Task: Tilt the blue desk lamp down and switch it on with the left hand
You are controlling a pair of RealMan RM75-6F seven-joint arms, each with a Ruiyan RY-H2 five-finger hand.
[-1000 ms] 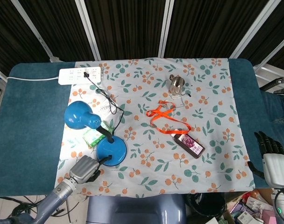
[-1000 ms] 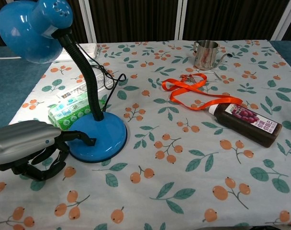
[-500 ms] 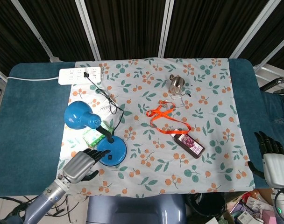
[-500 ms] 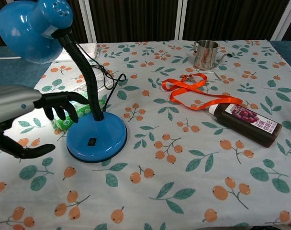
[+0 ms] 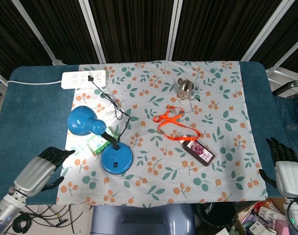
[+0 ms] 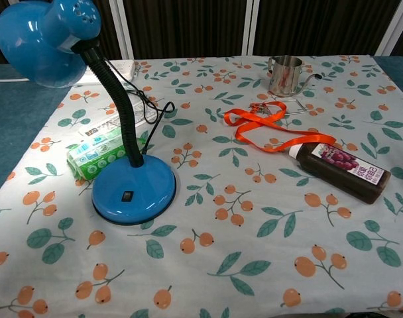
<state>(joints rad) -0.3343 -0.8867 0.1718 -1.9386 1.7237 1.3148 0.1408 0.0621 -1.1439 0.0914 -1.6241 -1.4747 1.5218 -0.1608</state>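
The blue desk lamp [image 5: 116, 158] stands on the flowered cloth at the left, its shade [image 5: 82, 120] bent down toward the cloth, which is lit pale beneath it. In the chest view the lamp base [image 6: 134, 190] shows a small black switch, and the shade [image 6: 46, 36] fills the top left corner. My left hand [image 5: 39, 171] hangs off the cloth's left edge, well clear of the lamp, fingers apart and holding nothing. My right hand [image 5: 285, 166] rests at the far right table edge, fingers apart, empty. Neither hand shows in the chest view.
A green tissue pack [image 6: 99, 154] lies right behind the lamp base. The lamp's black cord runs to a white power strip [image 5: 84, 79]. An orange ribbon [image 5: 171, 122], a dark juice bottle [image 5: 198, 150] and a metal cup [image 5: 185, 87] lie right of centre.
My left hand has lifted off the lamp base and pulled back left, off the cloth and out of the chest view. The lamp has not moved. The right hand is still.
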